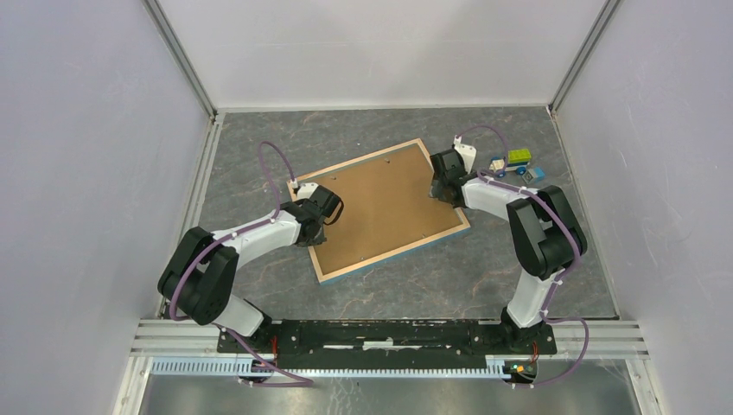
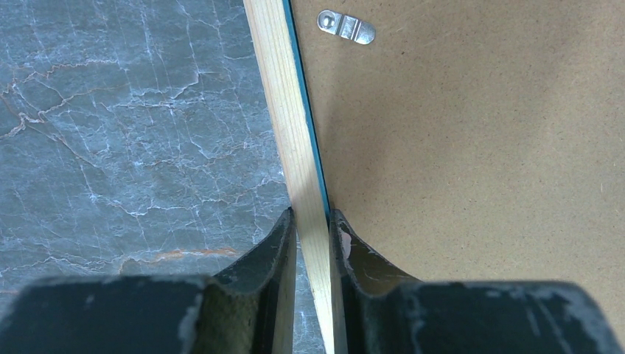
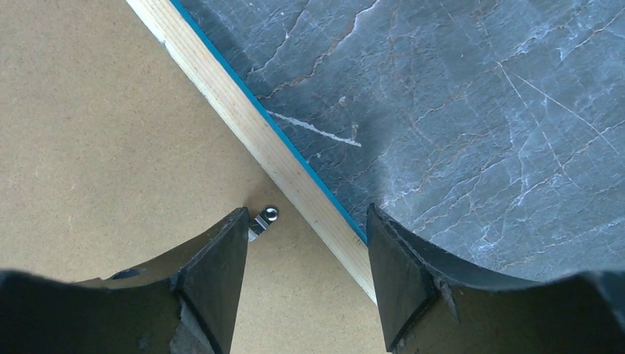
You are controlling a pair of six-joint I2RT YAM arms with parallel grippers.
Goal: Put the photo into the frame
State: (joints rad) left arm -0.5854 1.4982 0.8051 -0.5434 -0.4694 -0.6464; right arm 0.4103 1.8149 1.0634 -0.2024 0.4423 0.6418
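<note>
Frame point(image 1: 393, 251): entered from the overhead view as lying back-up and skewed near the middle of the grey marbled worktop point(image 1: 501, 277). It has a pale wood rim and a blue outer edge. A brown backing sheet point(image 1: 385, 203) fills its opening. We note the left claw point(image 1: 313, 232) at the frame's left side and the right claw point(image 1: 442, 192) at its right side. A small cluster of coloured blocks point(image 1: 517, 164) stands on the worktop beyond the right arm, clear of the frame. White walls enclose the worktop on three sides.

Left wrist view: the left claw point(image 2: 313, 221) is narrow, its two fingers pressed on either side of the wood rim point(image 2: 287, 110), so we record it as gripping the frame. One finger point(image 2: 276, 251) sits over the worktop point(image 2: 110, 147), the other over the backing sheet point(image 2: 479, 184). A metal tab point(image 2: 346, 27) lies flat on the sheet just inside the rim.

Right wrist view: the right claw point(image 3: 306, 221) stands wide and holds nothing. The rim point(image 3: 243, 118) runs diagonally between its fingers. The left finger point(image 3: 221, 265) is over the backing sheet point(image 3: 88, 147), just beside a small metal clip point(image 3: 263, 219). The right finger is over the worktop point(image 3: 479, 110), close to the blue edge.
</note>
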